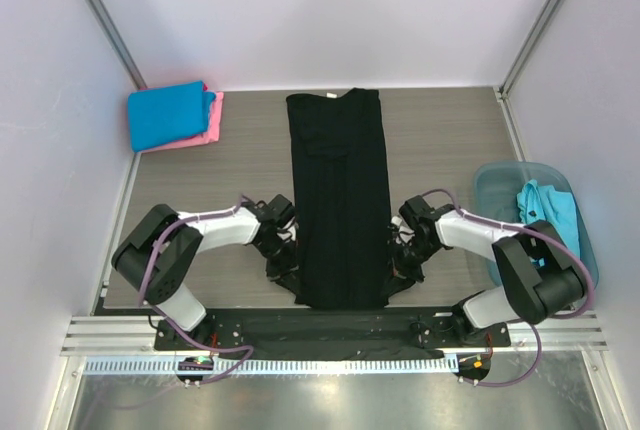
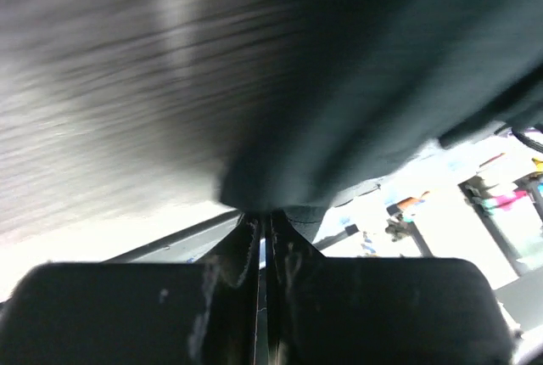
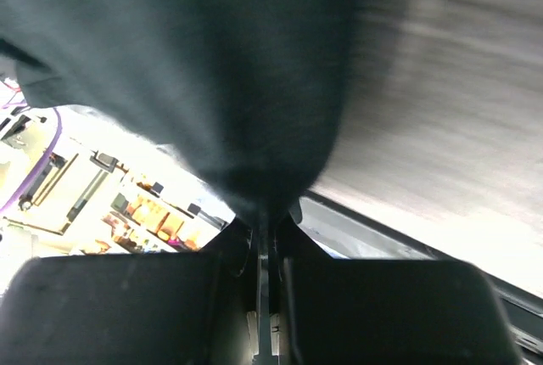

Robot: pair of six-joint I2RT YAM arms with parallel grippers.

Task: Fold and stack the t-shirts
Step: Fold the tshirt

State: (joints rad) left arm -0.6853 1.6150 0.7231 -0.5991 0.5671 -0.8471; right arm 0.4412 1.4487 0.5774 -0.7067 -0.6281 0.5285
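Black t-shirt (image 1: 338,200), a lengthwise strip, is pinched by left gripper (image 2: 261,217) and right gripper (image 3: 262,219); blue t-shirt (image 1: 168,115) on pink t-shirt (image 1: 213,126) seems finished; turquoise t-shirt (image 1: 546,206) waits.

Plain black t-shirt (image 1: 338,200) on grey wood-grain table (image 1: 440,140); bright blue t-shirt (image 1: 168,115), pink t-shirt (image 1: 214,128), turquoise t-shirt (image 1: 548,208), translucent teal tub (image 1: 490,182).

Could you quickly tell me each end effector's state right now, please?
Left end effector: closed on the long black cloth t-shirt.
Right end effector: closed on the same t-shirt.
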